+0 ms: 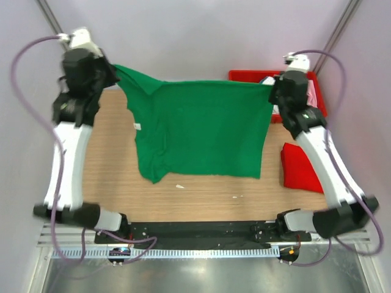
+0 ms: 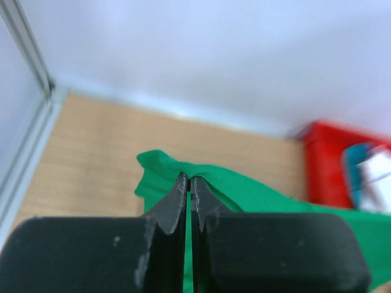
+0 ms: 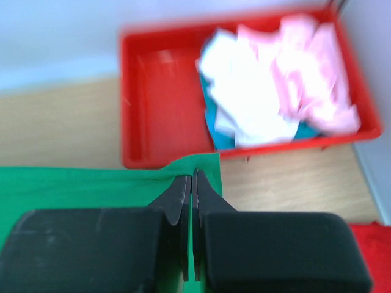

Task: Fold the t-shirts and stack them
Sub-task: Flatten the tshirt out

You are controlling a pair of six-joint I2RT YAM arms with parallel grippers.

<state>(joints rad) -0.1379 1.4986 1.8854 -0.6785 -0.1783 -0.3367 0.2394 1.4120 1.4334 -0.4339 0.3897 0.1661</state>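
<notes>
Left end effector (image 2: 189, 183) and right end effector (image 3: 190, 180) each pinch an upper corner of the green shirt (image 1: 204, 125), stretched between them over the counter (image 1: 110, 159). Advise lowering both evenly, cloth taut, to lay it flat.

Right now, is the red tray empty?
No: a pile of white, pink and teal shirts lies in the right half of the red tray, seen from the right wrist.
</notes>
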